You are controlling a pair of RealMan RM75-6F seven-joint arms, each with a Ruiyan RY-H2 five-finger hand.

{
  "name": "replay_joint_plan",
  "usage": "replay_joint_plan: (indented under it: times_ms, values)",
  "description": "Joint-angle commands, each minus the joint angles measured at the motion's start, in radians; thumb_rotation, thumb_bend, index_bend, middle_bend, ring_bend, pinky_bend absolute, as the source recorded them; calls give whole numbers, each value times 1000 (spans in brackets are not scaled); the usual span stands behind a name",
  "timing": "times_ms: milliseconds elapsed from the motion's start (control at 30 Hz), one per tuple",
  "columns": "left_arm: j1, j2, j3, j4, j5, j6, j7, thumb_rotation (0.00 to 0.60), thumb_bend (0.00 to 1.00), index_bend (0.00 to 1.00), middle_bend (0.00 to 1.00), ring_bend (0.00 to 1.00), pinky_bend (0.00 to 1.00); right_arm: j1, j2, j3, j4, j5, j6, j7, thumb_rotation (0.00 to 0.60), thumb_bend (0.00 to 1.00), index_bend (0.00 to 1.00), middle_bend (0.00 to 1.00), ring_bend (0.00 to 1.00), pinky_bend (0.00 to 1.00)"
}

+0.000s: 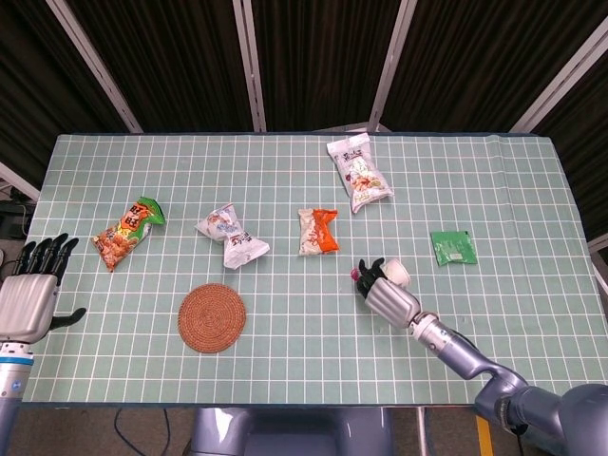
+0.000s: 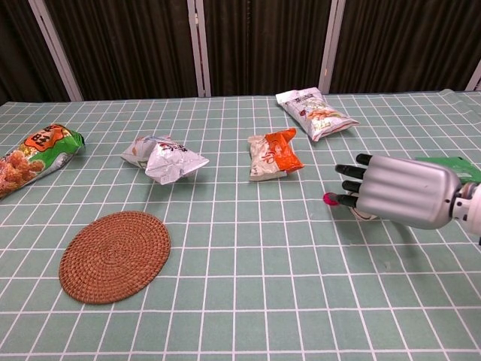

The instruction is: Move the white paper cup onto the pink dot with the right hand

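Note:
The white paper cup (image 1: 397,275) lies on its side on the table, right of centre. My right hand (image 1: 385,291) sits against its near side, palm toward the cup, its dark fingers (image 1: 367,272) partly curled past the cup's left side. In the chest view the right hand (image 2: 398,192) hides nearly all of the cup (image 2: 368,216). The pink dot (image 1: 355,274) (image 2: 328,198) shows just left of the fingertips. Whether the fingers grip the cup is unclear; it still rests on the table. My left hand (image 1: 26,299) hangs open off the table's left edge.
An orange-and-white snack bag (image 1: 317,231) lies just behind the dot. Also on the table are a white snack bag (image 1: 359,174), a green packet (image 1: 453,248), a crumpled silver bag (image 1: 231,237), a woven coaster (image 1: 212,317) and a green-orange chip bag (image 1: 127,231).

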Motion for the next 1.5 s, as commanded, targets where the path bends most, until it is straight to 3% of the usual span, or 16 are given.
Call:
replay_joint_plan:
  times_ms: [33,467,633,933,1100,1267,1500]
  values:
    - [0,-1,0,0,-1,0,0,600,0,0,0,0,0,1,-8,-9,21,-14,18,26,600,180,247,333,143,333]
    - [0,0,2,-3,1,-1,1,600,0,0,0,0,0,-4,-17,-18,72,-31,62,100,600,180,285,387,187,364]
    - [-1,1,2,-4,-1,-3,0,600,0,0,0,0,0,-8,-15,5,59,-11,107,209,600,182,304,401,204,391]
    - [-3,7,2,-10,-7,-12,-9,600,0,0,0,0,0,-16,12,126,-81,138,122,425,600,180,315,405,206,400]
    - [-3,15,3,-15,-8,-20,-20,600,0,0,0,0,0,-18,16,219,-203,301,54,534,600,180,315,405,205,401]
    - [-4,20,4,-17,-8,-24,-30,600,0,0,0,0,0,-7,0,291,-258,455,-30,583,600,180,315,405,204,401]
    - [-7,27,4,-19,-13,-34,-42,600,0,0,0,0,0,12,-45,349,-273,595,-85,611,600,175,315,405,201,401]
